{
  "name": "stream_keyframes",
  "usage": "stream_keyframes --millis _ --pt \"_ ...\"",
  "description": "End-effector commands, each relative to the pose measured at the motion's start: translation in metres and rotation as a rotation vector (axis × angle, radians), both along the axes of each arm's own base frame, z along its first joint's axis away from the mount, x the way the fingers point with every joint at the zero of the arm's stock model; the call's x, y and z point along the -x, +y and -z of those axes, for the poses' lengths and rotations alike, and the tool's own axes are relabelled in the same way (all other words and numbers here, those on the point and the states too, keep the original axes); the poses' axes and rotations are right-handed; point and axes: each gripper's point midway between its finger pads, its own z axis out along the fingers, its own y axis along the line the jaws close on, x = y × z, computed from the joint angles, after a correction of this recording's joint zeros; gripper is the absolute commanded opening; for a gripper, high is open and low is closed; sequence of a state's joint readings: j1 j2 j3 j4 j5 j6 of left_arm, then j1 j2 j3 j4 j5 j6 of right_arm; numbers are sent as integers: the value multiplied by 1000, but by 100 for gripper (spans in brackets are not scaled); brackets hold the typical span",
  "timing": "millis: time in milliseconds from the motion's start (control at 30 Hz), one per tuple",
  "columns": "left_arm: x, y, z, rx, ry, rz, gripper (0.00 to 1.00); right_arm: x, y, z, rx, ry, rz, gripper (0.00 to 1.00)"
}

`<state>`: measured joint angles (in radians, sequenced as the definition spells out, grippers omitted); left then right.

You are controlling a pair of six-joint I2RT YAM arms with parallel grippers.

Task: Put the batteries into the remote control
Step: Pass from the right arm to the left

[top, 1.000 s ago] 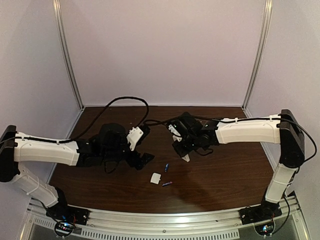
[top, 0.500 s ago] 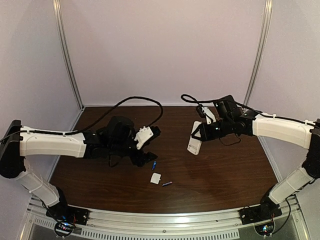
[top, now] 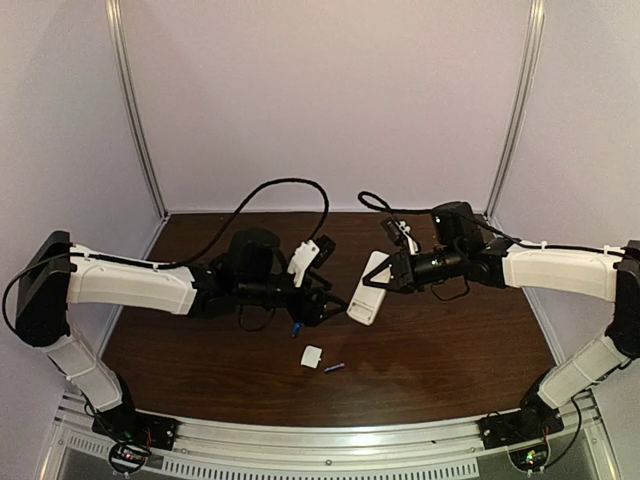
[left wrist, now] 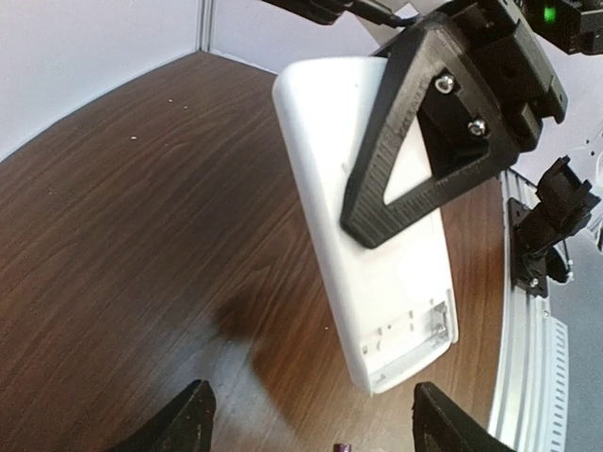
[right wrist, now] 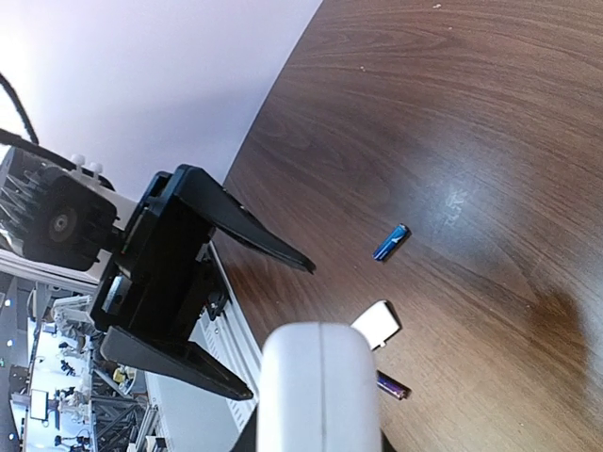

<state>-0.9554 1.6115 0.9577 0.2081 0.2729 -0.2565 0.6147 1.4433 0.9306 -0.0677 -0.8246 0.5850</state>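
Both arms have closed in on mid-worktop since the earlier frame. The left tool (top: 322, 296) went right and a bit farther out. The right tool (top: 392, 272) swung left and brought the remote control (top: 366, 293) with it, so the two tools now nearly face each other.

Right tool: clamped on the remote control, holding the upper part. The wrist view shows a black triangular finger (left wrist: 415, 141) pressed flat on the white body. The remote is off the worktop (top: 450, 350), tilted, with its free lower end pointing down-left toward the left tool. The plain white side faces the left wrist camera (left wrist: 377, 282). Small slots or ridges show at that free end, but detail is too small to read. From the right wrist only the remote's rounded end edge shows (right wrist: 318, 386).

Left tool: fingers apart with nothing between them, seen clearly from the right wrist (right wrist: 280, 331) and in its own camera (left wrist: 311, 424). It sits just short of the remote's lower end. Cannot tell if they touch.

Batteries: both are on the worktop, neither is in the remote.
- The blue one (top: 296, 328) lies just near-side of the left tool, clear of its fingers (right wrist: 389, 242).
- The second, darker purple-blue cell (top: 334, 368) lies closer to the near edge (right wrist: 393, 385).

A small white cover piece (top: 312, 356) lies between the two cells, close to both (right wrist: 377, 323).

A black cable loops over the far worktop behind the left arm.
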Motion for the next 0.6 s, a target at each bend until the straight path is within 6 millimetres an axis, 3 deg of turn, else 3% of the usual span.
stream_keyframes --millis 0,333,433,567 --pt "9 -18 -28 170 51 68 71 7 15 -22 -80 -7 -65 0" --pt "21 -31 -23 239 148 140 57 12 28 -36 -146 -24 -124 3" --pt "25 -33 -26 276 185 157 50 15 30 -39 -153 -31 -146 3" --pt "32 -31 -31 344 226 178 31 17 31 -45 -177 -48 -161 3"
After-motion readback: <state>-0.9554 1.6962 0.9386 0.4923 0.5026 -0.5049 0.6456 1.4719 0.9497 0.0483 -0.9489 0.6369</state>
